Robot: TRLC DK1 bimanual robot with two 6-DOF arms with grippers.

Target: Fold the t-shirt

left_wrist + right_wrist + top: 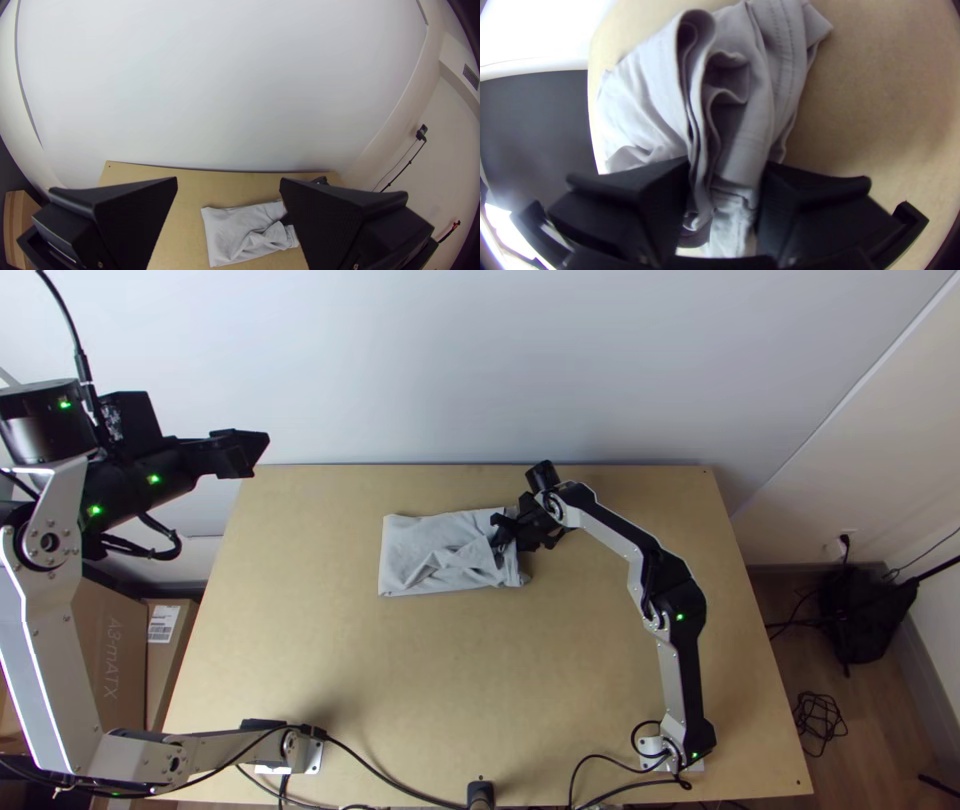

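T-shirt (435,555) on far half of table (420,670), folded into rough oblong, creased toward right-hand end; long axis side to side, nearly parallel to far edge. Right gripper (725,175) at that end, fingers clamped on bunched layers; most of cloth lies to its left. Right arm (685,615) bent inward over table. Left arm (40,640) raised beyond table's left side, left gripper (228,182) high, fingers wide apart, nothing between.
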